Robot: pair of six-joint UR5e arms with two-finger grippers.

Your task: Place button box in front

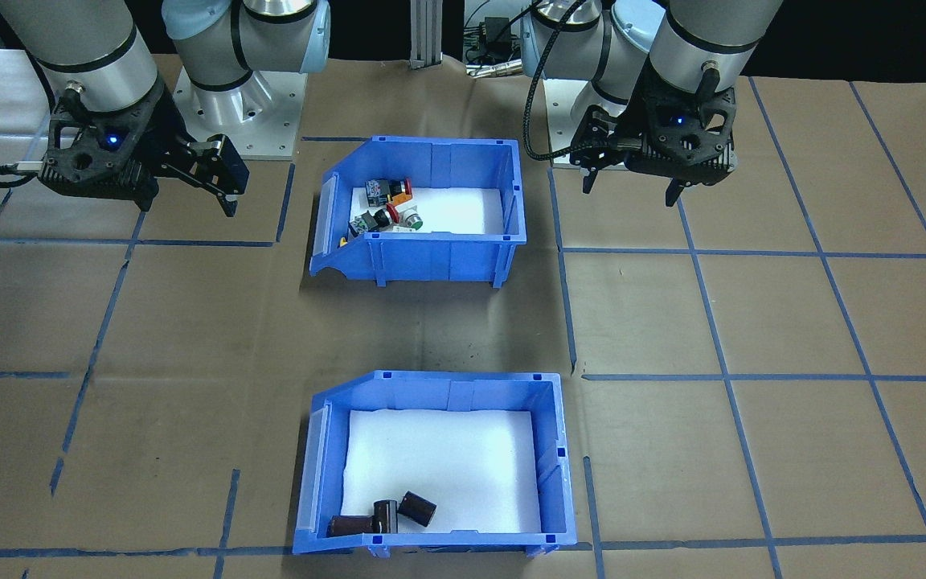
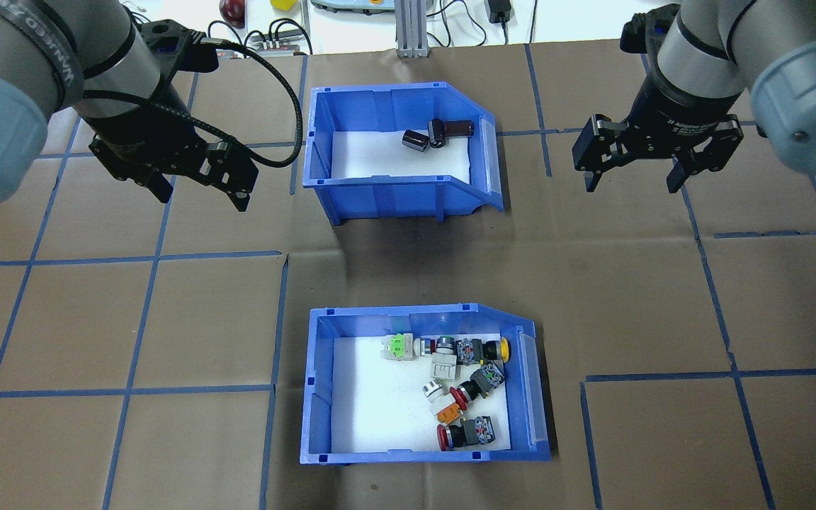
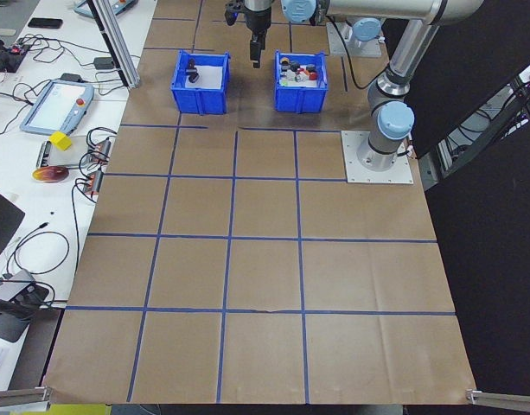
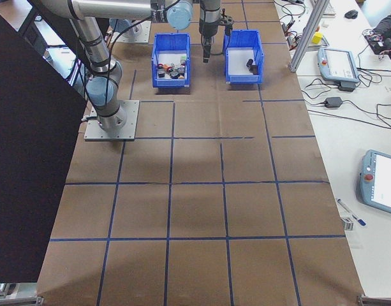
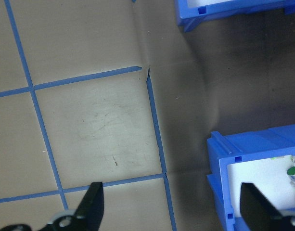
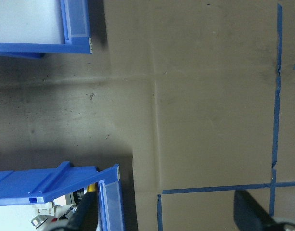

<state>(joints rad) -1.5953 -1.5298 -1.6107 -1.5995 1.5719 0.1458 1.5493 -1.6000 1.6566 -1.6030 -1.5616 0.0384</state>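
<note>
In the overhead view the button box (image 2: pixel 418 386) sits low in the centre of the frame, its open front facing right, with bare brown paper all round its edges. The bin of dark cylinders (image 2: pixel 397 152) stands well apart above it. Left gripper (image 2: pixel 199 188) at upper left and right gripper (image 2: pixel 631 173) at upper right hang spread wide, holding nothing.

A big table covered in brown paper (image 2: pixel 167 319) has blue tape lines (image 2: pixel 132 258) making squares. Two blue plastic bins sit on it: the button box (image 2: pixel 319 397) and the bin with dark cylinders (image 2: pixel 387 191), well apart.
</note>
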